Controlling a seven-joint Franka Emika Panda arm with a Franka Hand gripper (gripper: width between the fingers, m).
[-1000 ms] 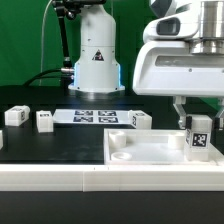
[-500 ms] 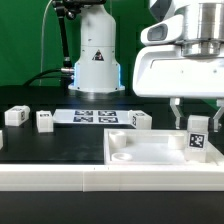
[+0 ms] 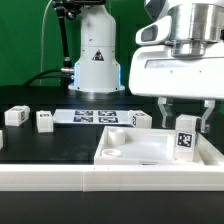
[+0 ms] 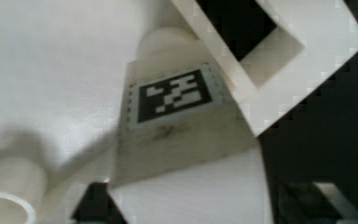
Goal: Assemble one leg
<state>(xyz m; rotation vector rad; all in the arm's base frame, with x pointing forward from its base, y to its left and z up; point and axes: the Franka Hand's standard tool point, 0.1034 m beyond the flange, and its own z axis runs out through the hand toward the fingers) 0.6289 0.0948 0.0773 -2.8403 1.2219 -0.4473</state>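
Panel, wide, white and tray-like with round recesses at its corners, lies on the black table under and just in front of the fingers, one corner recess showing toward the exterior view's left of them. Above it hangs the gripper, its two fingers spread apart with little room on either side of what stands between them, and it is just starting to open. Between the fingertips stands the leg, a small upright white block with a black-and-white tag facing the camera, resting on the far right part of the panel; in the wrist view the same leg rises toward the camera with its tag plainly seen, and whether either finger touches it cannot be told. Beyond the fingers, toward the exterior view's left, the marker board lies flat on the table. Four more small white blocks sit well apart from the fingers: one just beside the board's near end, and three farther left.
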